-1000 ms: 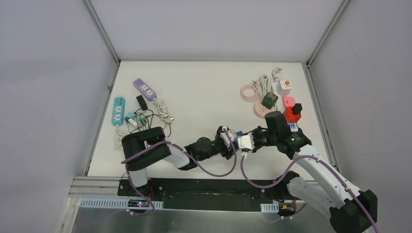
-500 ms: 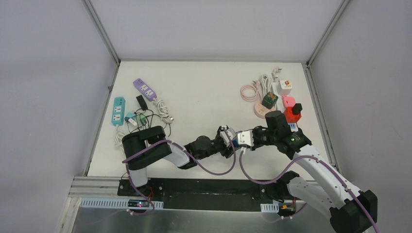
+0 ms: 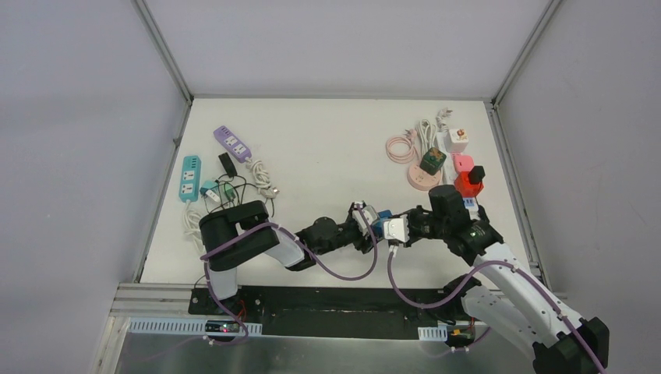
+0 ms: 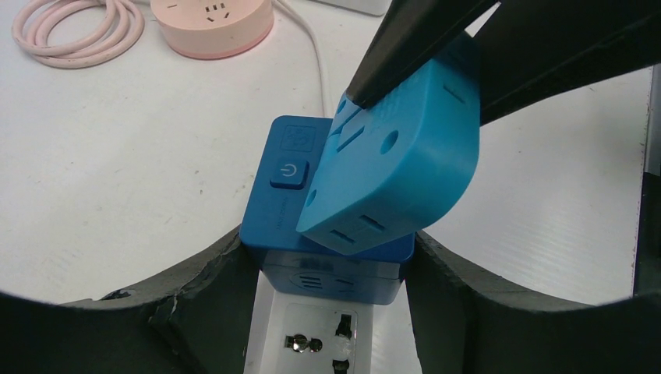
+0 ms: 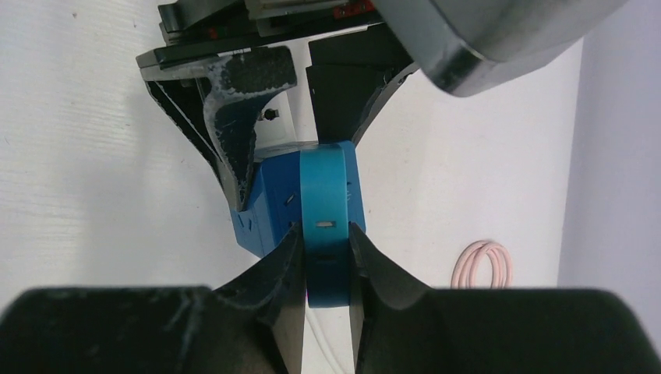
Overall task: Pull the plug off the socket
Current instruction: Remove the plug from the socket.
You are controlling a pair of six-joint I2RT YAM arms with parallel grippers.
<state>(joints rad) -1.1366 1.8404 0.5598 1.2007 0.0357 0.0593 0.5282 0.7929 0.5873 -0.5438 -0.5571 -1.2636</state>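
Your right gripper [image 5: 326,248] is pinched narrow on the light blue plug [image 4: 394,167]. The plug sits tilted, its lower edge touching the dark blue socket [image 4: 284,191]. Left gripper [image 4: 331,261] clamps the socket's sides at mid-width. All of it is close to the tabletop's [image 3: 327,148] near edge, right of centre.

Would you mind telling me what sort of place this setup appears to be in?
Most likely a robotics lab test cell: plain panel walls on aluminium framing enclose a white table, two robot arms are bolted at its near edge, and assorted power strips lie in groups.
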